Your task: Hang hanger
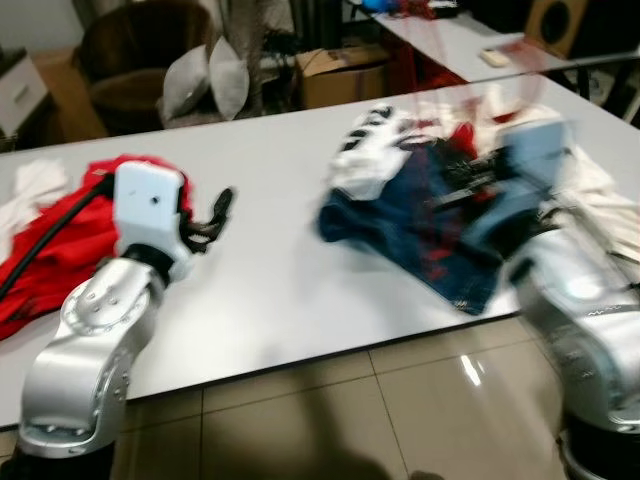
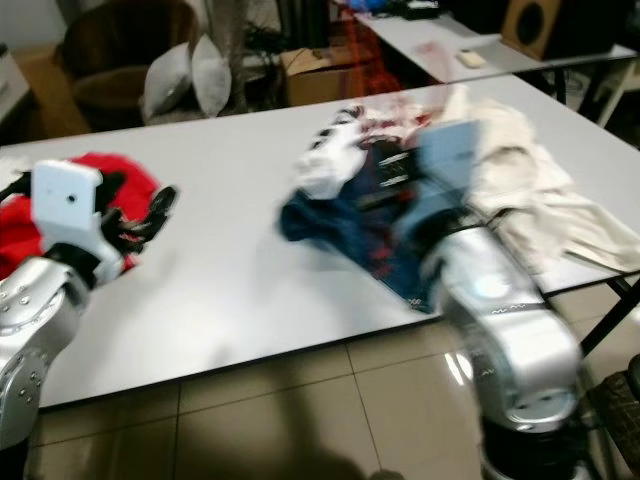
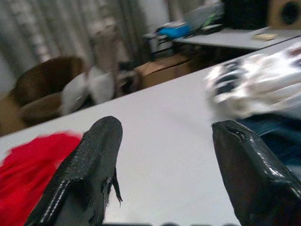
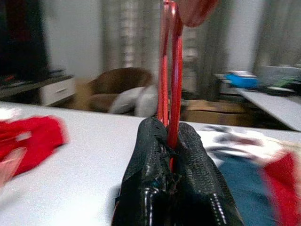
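White table (image 1: 270,290), red cloth (image 1: 50,250), blue jeans (image 1: 440,240)

From where I stand, nothing here can be read: the black marks on the white garment (image 1: 372,140) are too blurred to tell as letters.

You've got the table (image 1: 280,290) right ahead: a cloth heap (image 1: 50,240) on its left end, a clothes pile (image 1: 420,200) on the right, an armchair (image 1: 140,60) behind it.
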